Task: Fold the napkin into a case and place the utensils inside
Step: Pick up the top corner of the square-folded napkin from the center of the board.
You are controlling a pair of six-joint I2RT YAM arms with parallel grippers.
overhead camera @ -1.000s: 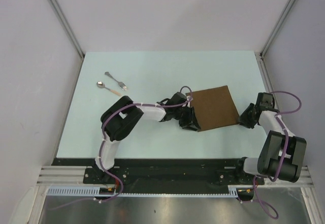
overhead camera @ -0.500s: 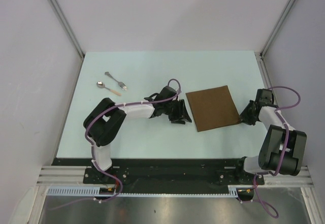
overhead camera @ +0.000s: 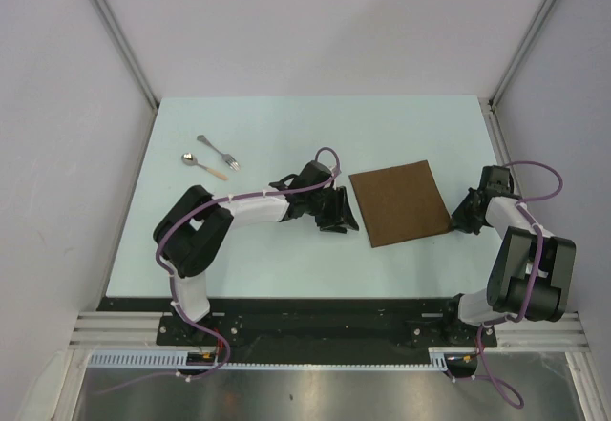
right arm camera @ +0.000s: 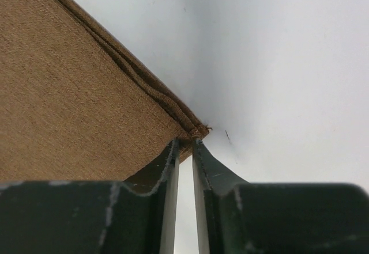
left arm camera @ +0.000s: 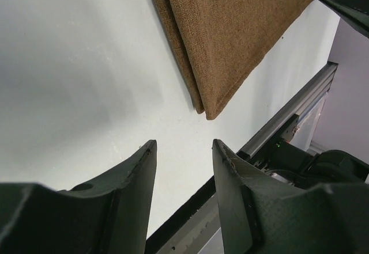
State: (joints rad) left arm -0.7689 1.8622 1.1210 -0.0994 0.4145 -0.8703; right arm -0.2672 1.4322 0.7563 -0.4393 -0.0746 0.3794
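Step in hand: folding, not loading. The napkin [overhead camera: 399, 201] lies right of centre on the table [overhead camera: 286, 125] as a doubled, roughly square panel. The wrist views show stacked hems at its edges, so I'd say at least one fold is in, but it's far too wide to be the case. Right gripper [right arm camera: 185, 143] is at the napkin's near-right corner, jaws almost together with only a thin slit between them and the corner right at the tips. Can't tell whether the hem is actually pinched. Left gripper [left arm camera: 184, 144] is just off the napkin's left edge, jaws apart and empty, pointing at the near-left corner but clear of it. My read on the next move: confirm the right-side bite takes all layers, keep the left jaws clear of the napkin, then carry that edge over to narrow the panel. The cloth is thick and doubled, so a partial pinch will likely peel one layer and skew the fold. Fork [overhead camera: 218, 151] and spoon [overhead camera: 204, 163] sit together at far left, well apart from the napkin and untouched. The surface is pale mint, matte and flat. It sits in a booth with plain light-grey walls [overhead camera: 315, 30] and metal corner posts, with a black rail [overhead camera: 315, 304] at the near edge carrying the arm bases.
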